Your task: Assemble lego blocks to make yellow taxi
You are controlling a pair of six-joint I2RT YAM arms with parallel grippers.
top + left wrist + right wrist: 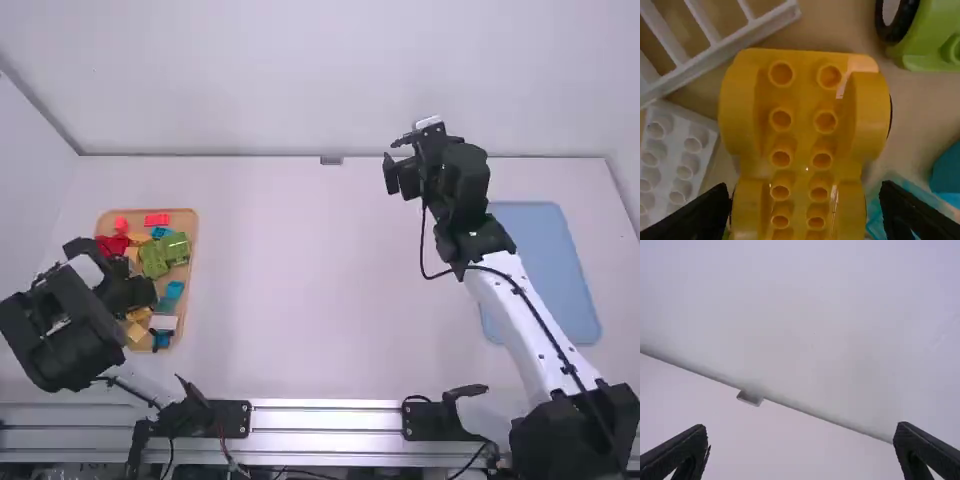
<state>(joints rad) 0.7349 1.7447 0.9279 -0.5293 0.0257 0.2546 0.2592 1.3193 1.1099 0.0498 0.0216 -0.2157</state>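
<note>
The left gripper point(805, 192) has its fingers spread, one on each side of the narrower end of the yellow LEGO car chassis point(800, 125); the chassis does not appear clamped. Judged step: pick the chassis as the taxi's base.

1. Centre the gripper before closing. One finger stands just beside the chassis flank; the other has a more visible gap. Uneven contact could push or twist the part.
2. Check the finger nearest the translucent teal brick point(900, 200). It overlaps that brick in the wrist view and could trap it in the grip.
3. Close squarely on the paired side walls, not on the studs. The walls should give firm, parallel contact.
4. Lift straight up. The white railed piece point(740, 45), white studded brick point(670, 165) and green wheeled piece point(925, 40) lie near and could snag on a sideways pull.

Part description: the chassis is orange-yellow and lies stud side up. Two rows of hollow round studs run along its middle. Rounded fender-like walls flank the wider end; narrower walls flank the other. Dark edges, probably wheels, show beside it.

Location: the chassis lies in the wooden tray point(192, 222), on the left arm's side of the table, among mixed blocks.

The right gripper point(800, 430) has its fingers wide apart with nothing between them, over the table's far side. Assembly appears unstarted.
</note>
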